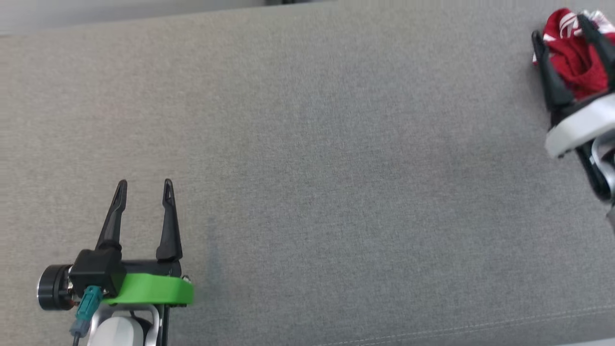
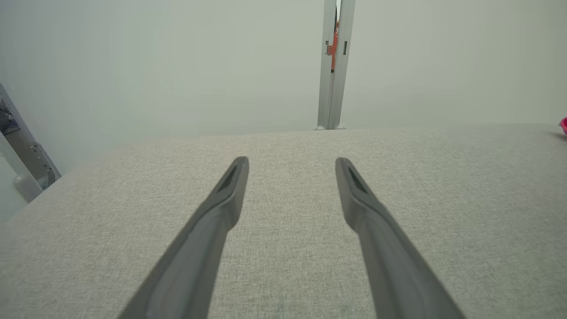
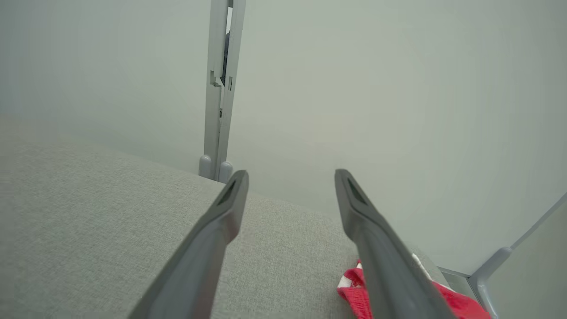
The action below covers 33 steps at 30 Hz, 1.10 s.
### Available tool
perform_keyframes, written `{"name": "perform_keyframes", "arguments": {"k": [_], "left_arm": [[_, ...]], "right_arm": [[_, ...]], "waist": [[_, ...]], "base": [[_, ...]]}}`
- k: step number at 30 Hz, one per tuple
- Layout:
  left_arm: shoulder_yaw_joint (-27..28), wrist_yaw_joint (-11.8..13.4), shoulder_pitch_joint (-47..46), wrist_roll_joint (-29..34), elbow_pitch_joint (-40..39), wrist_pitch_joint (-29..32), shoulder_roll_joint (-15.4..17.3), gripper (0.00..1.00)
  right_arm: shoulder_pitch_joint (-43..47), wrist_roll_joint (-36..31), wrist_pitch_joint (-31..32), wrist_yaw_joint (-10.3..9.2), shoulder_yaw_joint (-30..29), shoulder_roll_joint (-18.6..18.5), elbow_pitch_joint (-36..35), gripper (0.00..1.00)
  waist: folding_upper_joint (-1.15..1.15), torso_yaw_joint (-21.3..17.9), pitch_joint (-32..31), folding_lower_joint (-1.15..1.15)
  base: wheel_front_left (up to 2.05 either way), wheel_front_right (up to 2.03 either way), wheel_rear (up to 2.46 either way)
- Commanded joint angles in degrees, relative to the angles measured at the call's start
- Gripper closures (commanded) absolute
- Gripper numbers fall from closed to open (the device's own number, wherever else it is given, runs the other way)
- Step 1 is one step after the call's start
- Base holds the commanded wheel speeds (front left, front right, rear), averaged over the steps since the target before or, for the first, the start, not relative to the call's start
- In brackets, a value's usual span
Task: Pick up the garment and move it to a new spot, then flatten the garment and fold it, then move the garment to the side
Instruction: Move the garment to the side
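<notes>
The garment (image 1: 574, 60) is a bunched red piece with white stripes, lying at the far right of the grey cloth table (image 1: 307, 158). My right gripper (image 1: 561, 28) hovers over it, open, its two dark fingers spread to either side of the red cloth. In the right wrist view the garment (image 3: 354, 292) peeks out red beneath the right finger, with the right gripper (image 3: 290, 177) open and nothing between its fingers. My left gripper (image 1: 144, 185) rests open at the lower left, far from the garment. The left gripper (image 2: 291, 163) also stands open above bare cloth in its own wrist view.
Pale wall panels stand behind the table, joined by a grey metal post (image 2: 334, 66). The table's far right corner (image 3: 443, 266) lies close beside the garment. A small pink thing (image 2: 564, 125) sits at the table's right edge in the left wrist view.
</notes>
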Motion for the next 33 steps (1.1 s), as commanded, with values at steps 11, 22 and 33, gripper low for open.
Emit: {"name": "perform_keyframes", "arguments": {"k": [11, 22, 33], "left_arm": [[1.7, -0.4, 5.1, -1.7, 0.8, -0.2, 1.2, 0.00], [2.1, -0.7, 7.5, -2.9, 2.5, -0.2, 1.8, 0.00], [2.1, -1.2, 9.2, -4.2, 3.7, -0.1, 2.7, 0.00]], "right_arm": [[21.9, -3.3, -0.1, -0.13, -9.9, 7.6, -11.2, 0.00], [37.2, -5.8, 2.0, -0.13, -16.8, 15.8, -20.7, 0.00], [42.7, -7.2, 3.3, -0.12, -19.3, 19.8, -23.9, 0.00]], "waist": [[0.00, 1.9, -9.7, 0.00], [0.00, 1.5, -13.9, 0.00], [0.00, 2.3, -15.9, 0.00]], "base": [[0.00, 0.00, 0.00], [0.00, 0.00, 0.00], [0.00, 0.00, 0.00]]}}
